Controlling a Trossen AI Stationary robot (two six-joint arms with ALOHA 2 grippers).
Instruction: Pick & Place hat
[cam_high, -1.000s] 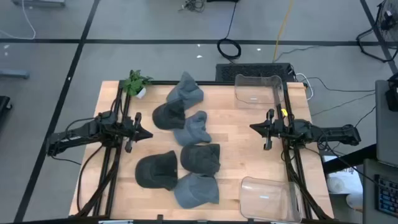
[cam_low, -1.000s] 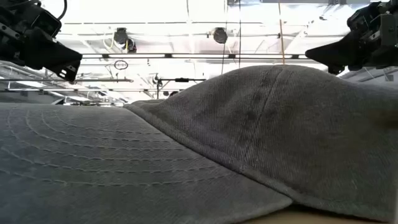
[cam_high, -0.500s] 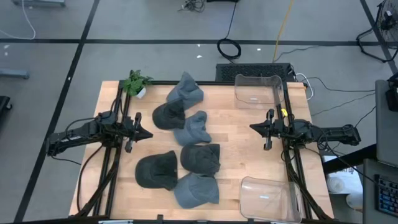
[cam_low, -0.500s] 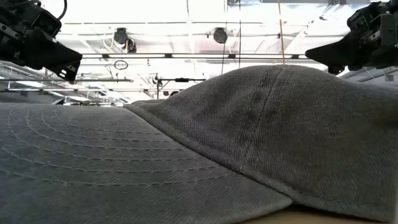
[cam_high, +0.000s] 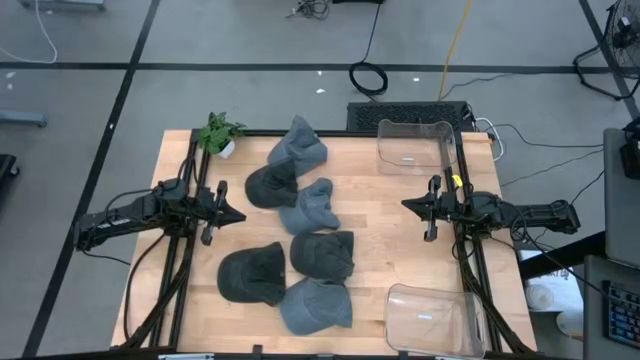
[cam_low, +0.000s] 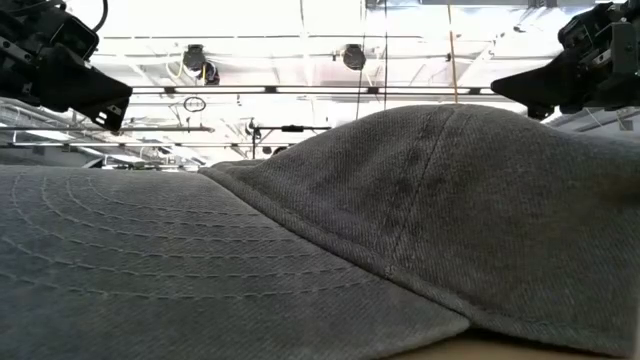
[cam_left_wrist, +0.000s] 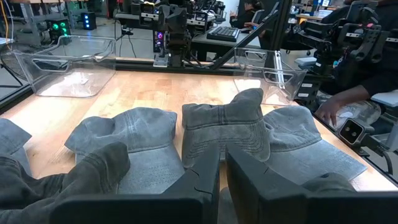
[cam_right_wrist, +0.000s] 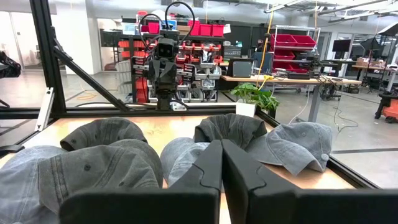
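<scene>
Place: robotics lab or workshop.
Floor: grey concrete, marked with dark lines, cables lying loose on it.
Table: wooden top in a black frame.
Storage: red bins on racks behind the table.
Benches: monitors and a keyboard on desks.
Ceiling: exposed beams and hanging lamps.

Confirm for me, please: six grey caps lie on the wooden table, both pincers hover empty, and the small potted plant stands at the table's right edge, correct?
Not quite. The small potted plant stands at the far left corner of the wooden table, behind the left pincer, as the high view shows. The rest holds: six grey caps lie there, and the left and right pincer hover empty.
</scene>
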